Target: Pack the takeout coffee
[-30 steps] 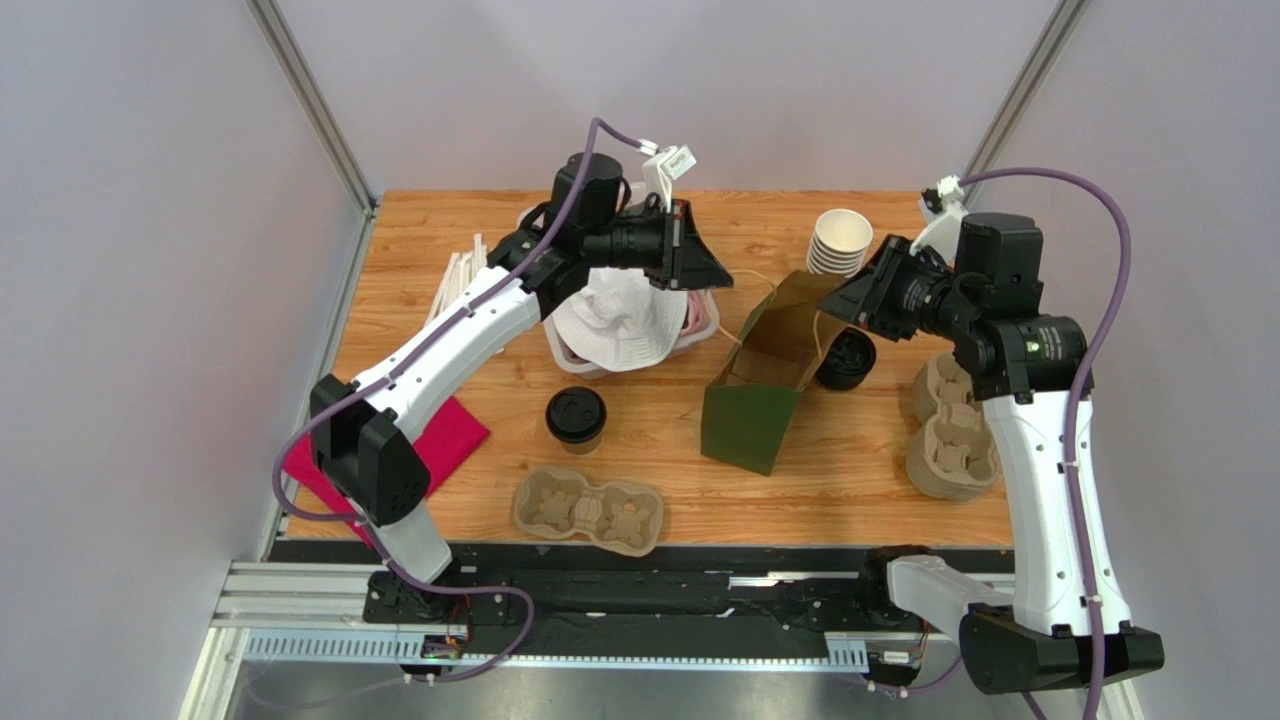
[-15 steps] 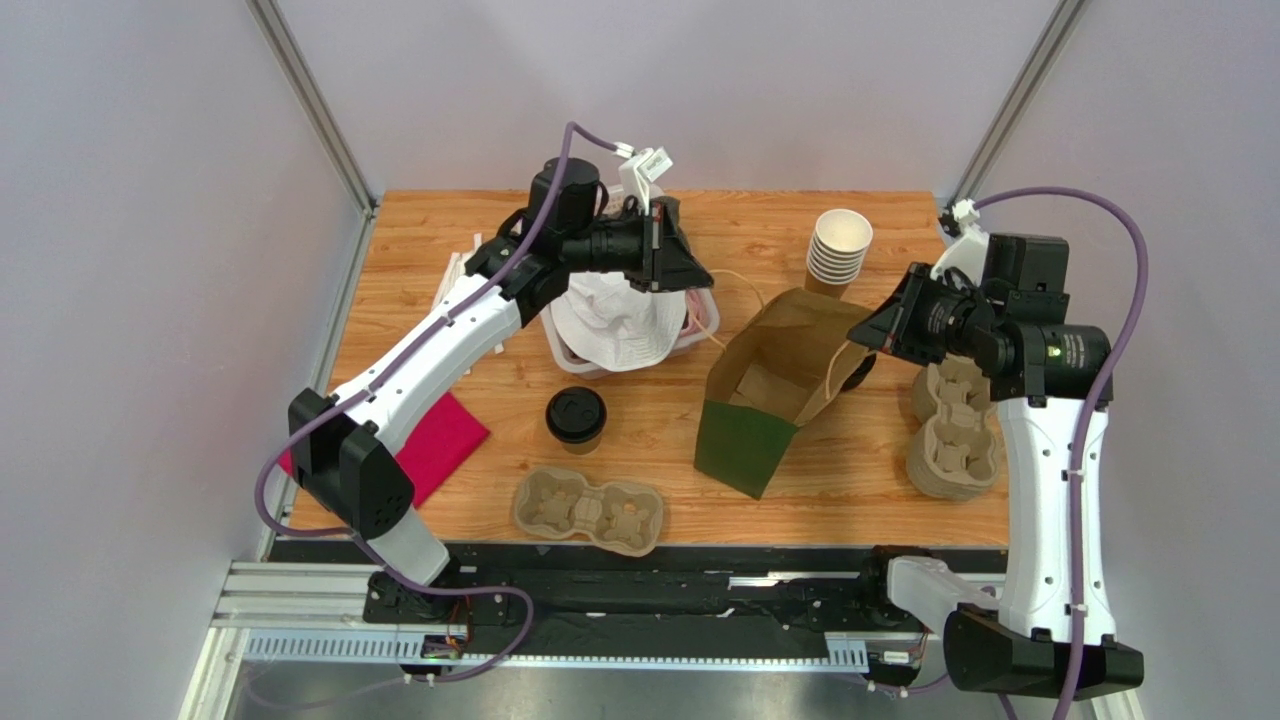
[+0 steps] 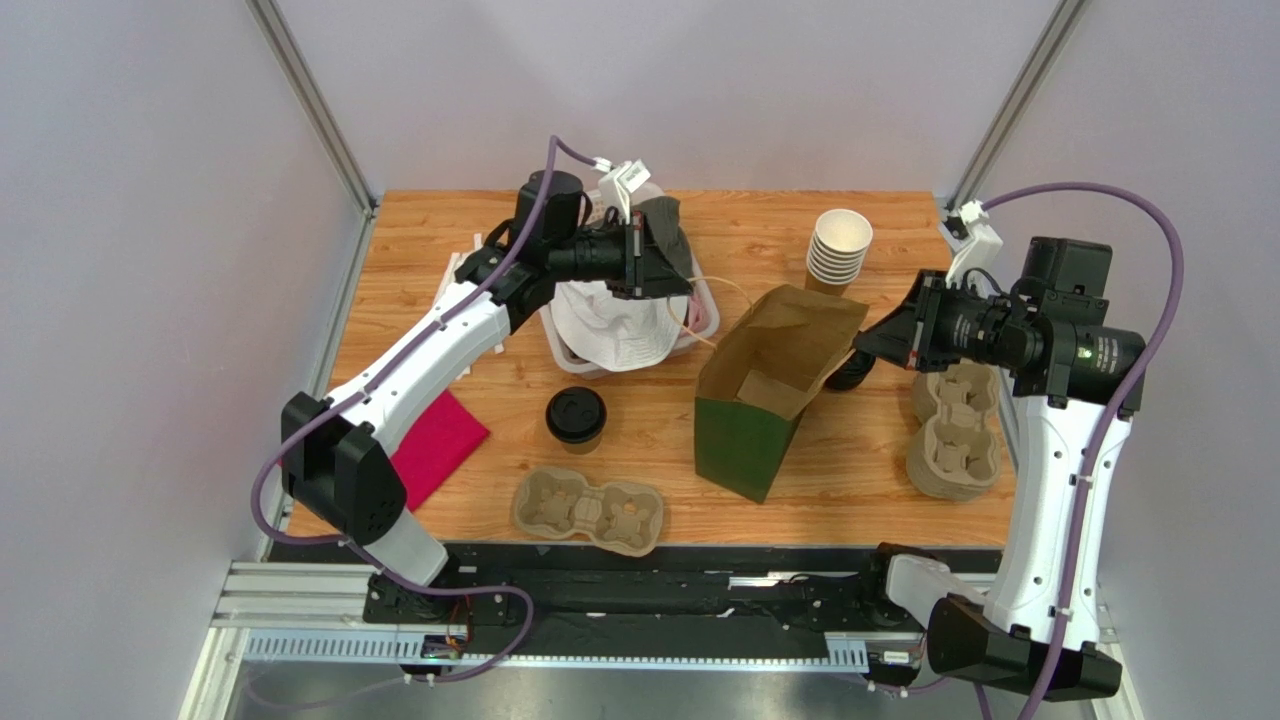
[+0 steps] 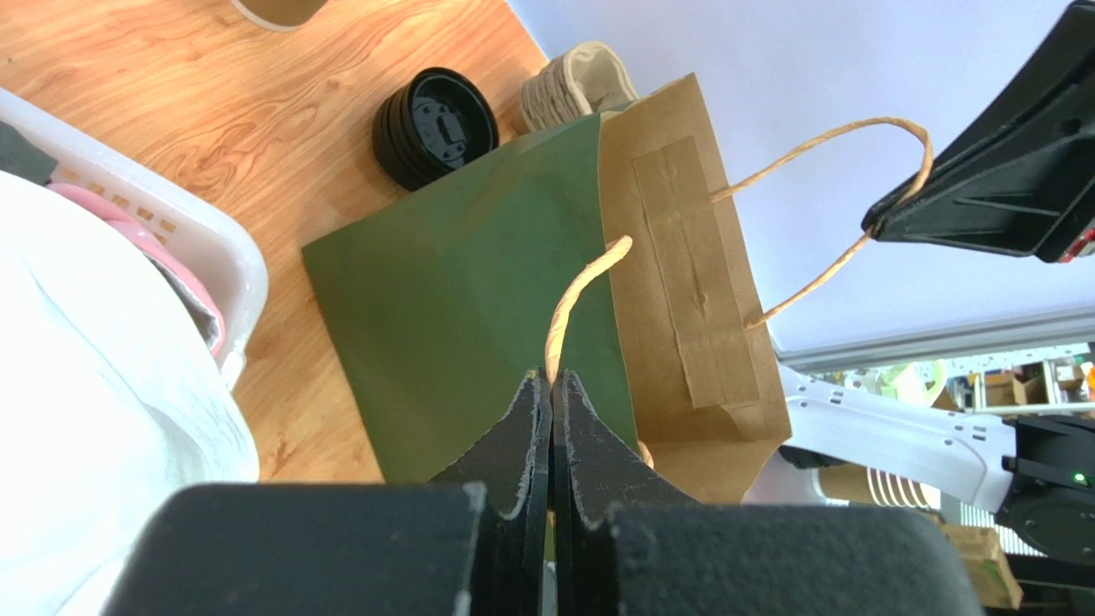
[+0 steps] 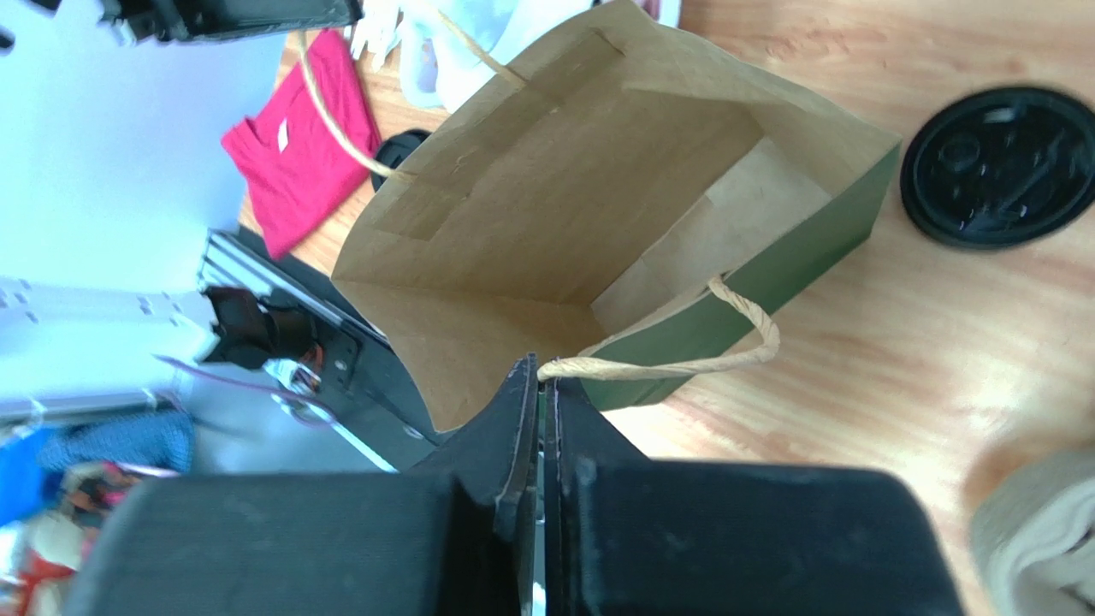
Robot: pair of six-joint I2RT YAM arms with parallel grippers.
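One lidded coffee (image 3: 576,416) stands on the table (image 3: 751,225), just left of the bag (image 3: 759,405) and well apart from both grippers. L gripper (image 4: 553,392) is pressed tight on the L handle (image 4: 581,285); R gripper (image 5: 536,379) nips the R handle (image 5: 701,366). Step in hand, prob.: spreading the bag mouth. Best done w/ even outward pull and the base kept flat, so it doesn't tip.

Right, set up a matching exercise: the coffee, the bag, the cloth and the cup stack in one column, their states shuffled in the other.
1. takeout coffee
2. paper bag
3. red cloth
4. cup stack

a. lidless, at the far edge
b. lying flat, near left
c. black lid on, standing alone
d. mouth open, green outside

Pairs: 1-c, 2-d, 3-b, 4-a
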